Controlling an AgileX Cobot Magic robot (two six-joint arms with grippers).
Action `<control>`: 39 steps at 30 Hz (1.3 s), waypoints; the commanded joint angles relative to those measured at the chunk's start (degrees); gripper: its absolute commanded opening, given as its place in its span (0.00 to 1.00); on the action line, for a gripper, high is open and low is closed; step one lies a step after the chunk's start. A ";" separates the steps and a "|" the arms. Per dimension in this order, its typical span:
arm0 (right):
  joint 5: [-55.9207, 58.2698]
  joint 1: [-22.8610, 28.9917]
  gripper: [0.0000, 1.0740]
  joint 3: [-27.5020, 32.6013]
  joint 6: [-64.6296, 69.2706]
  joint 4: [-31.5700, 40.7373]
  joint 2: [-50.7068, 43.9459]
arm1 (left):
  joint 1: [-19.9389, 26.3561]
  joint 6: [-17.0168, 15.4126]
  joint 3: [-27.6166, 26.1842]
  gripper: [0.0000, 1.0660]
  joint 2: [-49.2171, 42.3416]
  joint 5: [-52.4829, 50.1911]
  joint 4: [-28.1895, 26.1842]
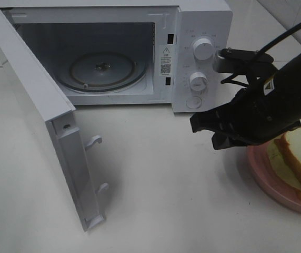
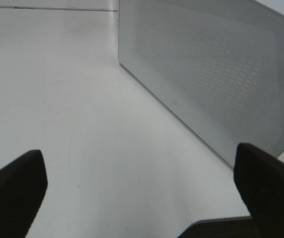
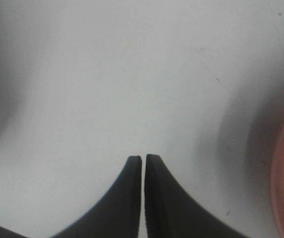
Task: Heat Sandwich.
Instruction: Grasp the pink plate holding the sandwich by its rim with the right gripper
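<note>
Sandwich [image 1: 298, 158] sits on the pink plate [image 1: 266, 179], just beside the right gripper [image 3: 143, 159], off to its outer side and slightly behind the tips; that gripper's pinched closed on nothing, aimed across the table [image 1: 156, 200] in front of the open microwave [image 1: 203, 31]; I reckon it has to turn toward the plate first; left gripper [image 2: 142, 198] is spread wide, empty, facing a perforated white panel; right arm's clearly nearer; sandwich's long axis is cropped, can't call it.
</note>
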 commanded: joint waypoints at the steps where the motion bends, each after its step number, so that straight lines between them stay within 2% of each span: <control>1: 6.19 -0.23 0.09 -0.40 -3.44 -2.12 -2.23 | -0.23 -0.11 0.17 0.91 -1.03 -0.63 -0.69; 4: 8.14 -0.23 0.13 -0.40 -3.44 -3.78 -2.75 | -0.23 -0.11 0.17 0.91 -1.03 -0.63 -0.69; 6: 11.80 -0.23 0.20 -0.40 -3.32 -7.62 -3.27 | -0.23 -0.11 0.17 0.91 -1.03 -0.63 -0.69; 7: 11.80 -0.23 0.20 -0.40 -3.32 -7.62 -3.27 | -0.23 -0.11 0.17 0.91 -1.03 -0.63 -0.69; 9: 13.24 -0.23 0.28 -0.40 -2.98 -9.28 -3.27 | -0.23 -0.11 0.17 0.91 -1.03 -0.63 -0.69; 10: 14.21 -0.23 0.41 -0.40 -2.98 -10.31 -3.27 | -0.23 -0.11 0.17 0.91 -1.03 -0.63 -0.69; 11: 14.21 -0.23 0.41 -0.40 -2.98 -10.31 -3.27 | -0.23 -0.11 0.17 0.91 -1.03 -0.63 -0.69; 13: 14.78 -0.23 0.58 -0.40 -3.21 -11.40 -3.27 | -0.23 -0.11 0.17 0.91 -1.03 -0.63 -0.69; 14: 14.78 -0.23 0.74 -0.40 -3.67 -12.38 -3.27 | -0.23 -0.11 0.17 0.91 -1.03 -0.63 -0.69; 15: 14.78 -0.23 0.82 -0.40 -4.30 -12.66 -3.27 | -0.23 -0.11 0.17 0.91 -1.03 -0.63 -0.69; 16: 14.78 -0.23 0.82 -0.40 -4.30 -12.66 -3.27 | -0.23 -0.11 0.17 0.91 -1.03 -0.63 -0.69; 18: 14.55 -0.23 0.96 -0.40 -5.79 -12.72 -3.27 | -0.23 -0.11 0.17 0.91 -1.03 -0.63 -0.69; 21: 14.27 -0.23 0.95 -0.40 -5.96 -12.55 -3.27 | -0.23 -0.11 0.17 0.91 -1.03 -0.63 -0.69; 30: 13.87 -6.36 0.92 -0.40 -5.50 -11.97 -1.03 | -0.23 -0.11 0.17 0.91 -1.03 -0.63 -0.69; 39: 10.83 -6.88 0.90 -0.40 -5.50 -11.97 3.95 | -0.23 -0.11 0.17 0.91 -1.03 -0.63 -0.69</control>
